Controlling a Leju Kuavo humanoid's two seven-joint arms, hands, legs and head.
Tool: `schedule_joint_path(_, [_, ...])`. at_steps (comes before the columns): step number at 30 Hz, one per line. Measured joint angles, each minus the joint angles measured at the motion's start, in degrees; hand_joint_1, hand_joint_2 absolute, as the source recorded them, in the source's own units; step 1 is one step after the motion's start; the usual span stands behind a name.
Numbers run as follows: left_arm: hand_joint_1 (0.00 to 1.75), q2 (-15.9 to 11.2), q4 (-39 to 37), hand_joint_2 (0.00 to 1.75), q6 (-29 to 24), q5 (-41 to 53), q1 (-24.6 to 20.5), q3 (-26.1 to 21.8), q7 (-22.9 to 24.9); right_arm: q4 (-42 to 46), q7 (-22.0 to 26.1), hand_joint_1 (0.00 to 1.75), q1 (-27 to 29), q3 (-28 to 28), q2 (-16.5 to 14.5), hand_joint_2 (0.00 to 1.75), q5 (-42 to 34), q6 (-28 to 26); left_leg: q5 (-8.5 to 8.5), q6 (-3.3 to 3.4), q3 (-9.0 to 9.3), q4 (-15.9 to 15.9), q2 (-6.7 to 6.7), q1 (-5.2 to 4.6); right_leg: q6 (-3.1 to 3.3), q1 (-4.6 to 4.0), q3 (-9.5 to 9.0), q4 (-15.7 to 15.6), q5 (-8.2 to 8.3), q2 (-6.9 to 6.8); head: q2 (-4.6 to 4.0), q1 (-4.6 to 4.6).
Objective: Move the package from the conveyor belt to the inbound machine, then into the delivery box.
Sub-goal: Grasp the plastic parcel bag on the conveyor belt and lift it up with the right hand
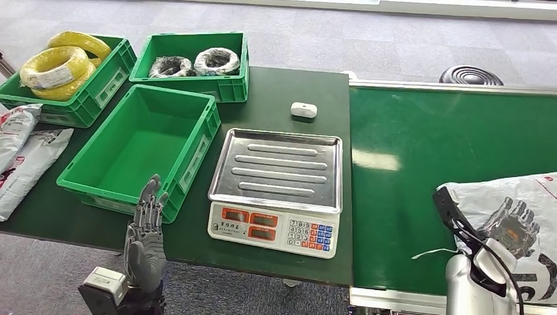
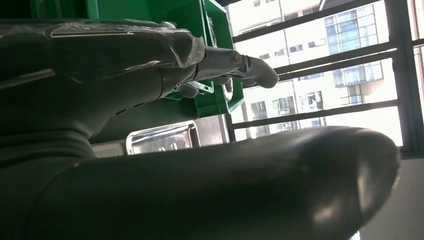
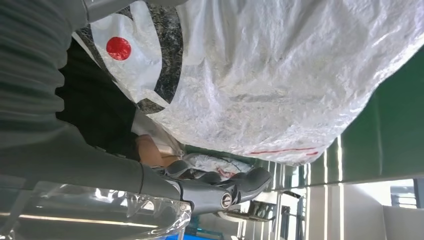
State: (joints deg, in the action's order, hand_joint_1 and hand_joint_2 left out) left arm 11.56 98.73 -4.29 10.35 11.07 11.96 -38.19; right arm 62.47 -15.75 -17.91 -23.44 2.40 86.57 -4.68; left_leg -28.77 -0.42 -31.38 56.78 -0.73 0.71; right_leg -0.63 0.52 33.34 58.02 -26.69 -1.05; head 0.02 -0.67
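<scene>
A crinkled white package [image 1: 519, 190] with black print lies on the green conveyor belt [image 1: 420, 177] at the near right. My right hand [image 1: 515, 226] rests on top of it with fingers spread. In the right wrist view the package [image 3: 280, 85] lies close against the hand [image 3: 215, 187], whose fingers are stretched out straight. The inbound machine, a scale with a steel tray [image 1: 276, 170], stands on the dark table left of the belt. The empty green delivery box [image 1: 197, 154] is left of the scale. My left hand [image 1: 146, 230] hovers open at that box's front edge, fingers straight [image 2: 150, 60].
Behind the box stand a green crate [image 1: 98, 92] of yellow cable coils and another crate [image 1: 190, 85] with black and white coils. A small white device [image 1: 303, 109] lies behind the scale. Plastic bags [image 1: 26, 151] lie at the table's left edge.
</scene>
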Motion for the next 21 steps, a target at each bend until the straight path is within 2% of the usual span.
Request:
schedule_joint_path(5, [0.00, 0.25, 0.41, 0.00, -0.04, 0.50, 0.07, -0.47, 0.46, 2.93, -3.20, 0.00, 1.01, -0.84, -1.53, 1.75, 0.08, 3.17, 0.00, 0.00, 0.01, 0.01, 0.00, -0.04, -0.01, 0.04, 0.00, 0.00, 0.00, 0.00, 0.00, -0.01])
schedule_joint_path(8, [0.00, 0.52, 0.43, 0.00, -0.03, 0.58, 0.04, -0.69, 0.74, 4.40, -5.15, 0.00, 1.51, -1.42, -2.08, 1.75, 0.25, 2.36, 0.00, 0.00, 0.02, 0.01, 0.00, -0.04, -0.01, 0.04, 0.00, 0.00, 0.01, 0.00, 0.00, -0.02])
schedule_joint_path(12, [0.00, 0.78, 0.71, 0.00, 0.21, 0.62, 0.08, -1.19, 1.11, 7.37, -7.92, 0.00, 1.94, -1.58, -2.48, 0.00, 0.37, -0.70, 0.00, 0.00, 0.02, 0.01, 0.00, -0.03, 0.00, 0.03, 0.02, 0.00, 0.00, 0.00, 0.00, -0.01])
schedule_joint_path(14, [0.00, 1.00, 0.96, 0.00, 0.59, 0.66, 0.17, -1.39, 1.14, 9.18, -12.21, 0.00, 2.65, -0.69, -1.73, 0.00, 0.38, -3.76, 0.00, 0.00, 0.01, 0.01, 0.03, -0.03, -0.01, 0.03, 0.02, 0.00, 0.00, -0.05, 0.00, -0.02])
schedule_joint_path(17, [0.00, 1.28, 1.31, 0.00, 1.17, 0.81, 0.72, -1.68, 1.05, 11.60, -18.09, 0.00, 3.95, 2.60, 1.87, 0.00, 0.39, -7.50, -0.03, 0.02, -0.06, 0.00, -0.04, -0.06, -0.01, 0.05, 0.02, 0.00, 0.00, -0.03, 0.00, 0.00])
schedule_joint_path(21, [0.00, 1.42, 1.44, 0.00, 1.30, 0.96, 1.13, -1.98, 0.50, 11.17, -17.81, 0.00, 3.21, 4.98, 5.72, 0.00, 0.40, -6.22, -0.09, 0.07, 0.01, 0.01, -0.24, -0.10, -0.02, 0.10, -0.02, -0.02, 0.01, 0.11, 0.00, 0.00])
